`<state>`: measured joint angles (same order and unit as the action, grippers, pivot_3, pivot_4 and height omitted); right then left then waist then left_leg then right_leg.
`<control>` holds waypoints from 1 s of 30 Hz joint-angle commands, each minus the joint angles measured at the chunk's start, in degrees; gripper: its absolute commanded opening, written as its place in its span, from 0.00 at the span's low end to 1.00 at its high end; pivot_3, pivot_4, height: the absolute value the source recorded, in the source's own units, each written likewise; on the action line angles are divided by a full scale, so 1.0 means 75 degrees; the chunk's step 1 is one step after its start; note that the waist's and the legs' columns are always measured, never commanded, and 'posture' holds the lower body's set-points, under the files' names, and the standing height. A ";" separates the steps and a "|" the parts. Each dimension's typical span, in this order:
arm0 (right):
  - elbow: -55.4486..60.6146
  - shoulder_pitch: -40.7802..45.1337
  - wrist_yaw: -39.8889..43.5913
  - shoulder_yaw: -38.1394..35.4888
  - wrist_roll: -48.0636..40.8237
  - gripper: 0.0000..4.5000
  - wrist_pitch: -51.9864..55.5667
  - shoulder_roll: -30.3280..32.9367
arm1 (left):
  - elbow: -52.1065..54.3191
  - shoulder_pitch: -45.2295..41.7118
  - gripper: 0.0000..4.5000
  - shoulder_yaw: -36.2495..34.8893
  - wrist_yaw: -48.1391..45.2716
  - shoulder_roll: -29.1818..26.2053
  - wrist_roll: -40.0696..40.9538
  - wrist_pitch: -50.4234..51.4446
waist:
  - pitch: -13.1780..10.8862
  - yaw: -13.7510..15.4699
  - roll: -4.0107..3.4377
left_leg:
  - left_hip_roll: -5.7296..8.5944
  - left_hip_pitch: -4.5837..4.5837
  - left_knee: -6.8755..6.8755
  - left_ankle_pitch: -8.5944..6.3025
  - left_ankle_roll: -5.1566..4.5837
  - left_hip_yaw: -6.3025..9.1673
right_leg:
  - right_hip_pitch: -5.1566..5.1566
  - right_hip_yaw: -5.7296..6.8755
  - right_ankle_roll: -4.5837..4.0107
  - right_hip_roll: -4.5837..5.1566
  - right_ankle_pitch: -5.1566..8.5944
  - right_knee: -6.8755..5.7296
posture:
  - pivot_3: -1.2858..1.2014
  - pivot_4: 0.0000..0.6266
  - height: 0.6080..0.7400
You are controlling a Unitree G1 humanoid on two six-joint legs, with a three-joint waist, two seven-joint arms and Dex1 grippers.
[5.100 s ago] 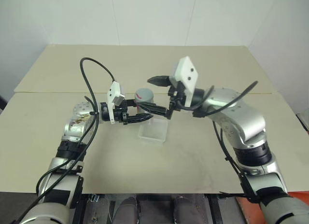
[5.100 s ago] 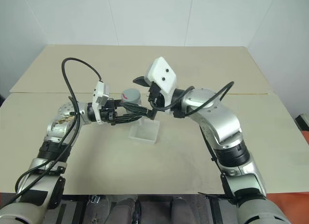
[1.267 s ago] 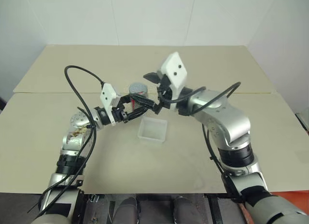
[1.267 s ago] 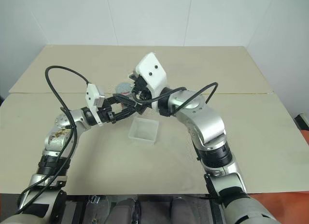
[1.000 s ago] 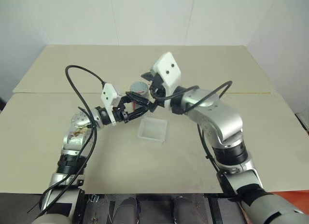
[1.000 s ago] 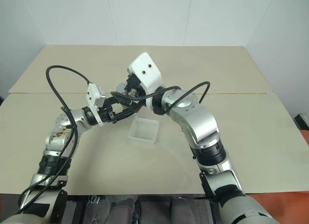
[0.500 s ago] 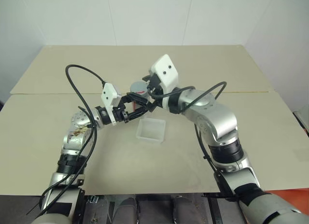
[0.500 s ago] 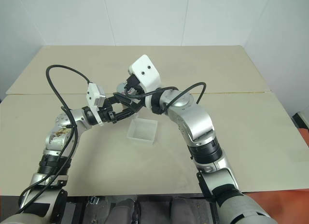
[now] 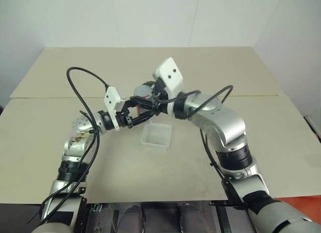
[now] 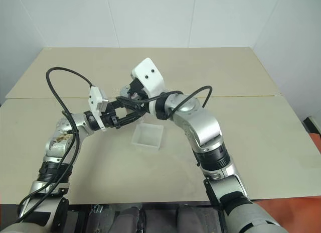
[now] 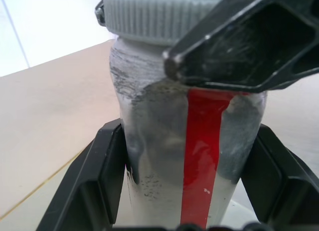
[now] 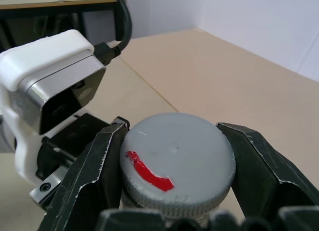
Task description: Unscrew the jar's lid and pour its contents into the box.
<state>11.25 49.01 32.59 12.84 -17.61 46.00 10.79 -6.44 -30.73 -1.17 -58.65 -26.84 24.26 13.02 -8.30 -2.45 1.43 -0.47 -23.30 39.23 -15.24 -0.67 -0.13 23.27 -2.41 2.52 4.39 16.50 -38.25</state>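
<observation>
**Both grippers clamped on one jar above a pale tabletop**

Two beige panels make up the table (image 9: pixel 210 157), joined along a seam that runs left to right across the middle; the far panel meets white walls, and a corner of the room is seen at the far right. The surface is matt and lightly scuffed, with faint marks near the centre.

The jar (image 11: pixel 184 156) is held upright above the table, just beyond the far left corner of the box (image 9: pixel 156 135). Its silvery-grey body, rubbed and smudged, is crossed by a red vertical stripe. The left gripper (image 11: pixel 184 191) is closed on the jar's body, a black finger pressed to either side. The lid (image 12: pixel 177 166), grey with a ribbed rim and a red mark on its top, is seated on the jar. The right gripper (image 12: pixel 174 178) is clamped on that lid, its fingers (image 12: pixel 94 176) being set against opposite sides of the rim.

The box, a shallow translucent-white tray, is placed flat on the near panel, close to the seam and slightly right of the left gripper. Nothing can be made out inside it, and the jar's contents are hidden by the closed lid.

A black cable (image 9: pixel 80 87) is looped up and over the left arm.
</observation>
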 commanded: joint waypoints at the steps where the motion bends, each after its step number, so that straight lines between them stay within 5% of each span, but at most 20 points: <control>1: -0.0033 0.0003 0.1164 -0.0480 -0.0626 0.62 -0.0886 0.0327 | 0.0608 0.0065 0.64 0.0020 -0.0837 -0.0286 0.0503 0.0179 | 0.0000 -0.0001 0.0000 | 0.0000 0.0000 0.0000 0.0000 0.0000 0.0000 | -0.0001 0.0000 0.0000 0.0001 0.0000 0.0001 | 0.52 0.24 1.00; 15: -0.1783 0.0287 0.5972 -0.0448 -0.2019 0.62 -0.2760 0.1242 | 0.2085 0.0236 0.64 0.0144 -0.2446 -0.1163 0.1423 0.0804 | -0.0001 0.0002 -0.0001 | -0.0026 0.0005 -0.0001 -0.0001 -0.0001 -0.0002 | -0.0012 0.0000 0.0000 -0.0007 0.0000 0.0013 | 0.52 0.24 1.00; 27: -0.2754 0.0682 0.6809 -0.0279 -0.1768 0.62 -0.3299 0.0917 | 0.2211 0.0318 0.64 0.0126 -0.2385 -0.1154 0.1475 0.0927 | -0.0001 0.0003 -0.0002 | -0.0028 0.0005 -0.0002 -0.0001 -0.0001 -0.0002 | -0.0009 0.0001 0.0000 -0.0006 0.0000 0.0012 | 0.52 0.24 1.00; 30: -0.2772 0.0687 0.6636 -0.0320 -0.1682 0.81 -0.3302 0.0880 | 0.2136 0.0341 0.64 0.0115 -0.2285 -0.1125 0.1432 0.0912 | -0.0001 0.0006 -0.0001 | -0.0029 0.0005 -0.0002 0.0000 0.0000 -0.0001 | -0.0009 0.0001 0.0000 -0.0006 0.0000 0.0010 | 0.52 0.24 1.00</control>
<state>-9.77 53.35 83.03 10.83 -30.47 21.85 17.27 7.69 -27.91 1.12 -75.85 -35.07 33.65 20.43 -8.31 -2.41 1.42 -0.69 -23.26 39.22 -15.24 -0.67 -0.14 23.20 -2.40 2.52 4.35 16.50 -38.18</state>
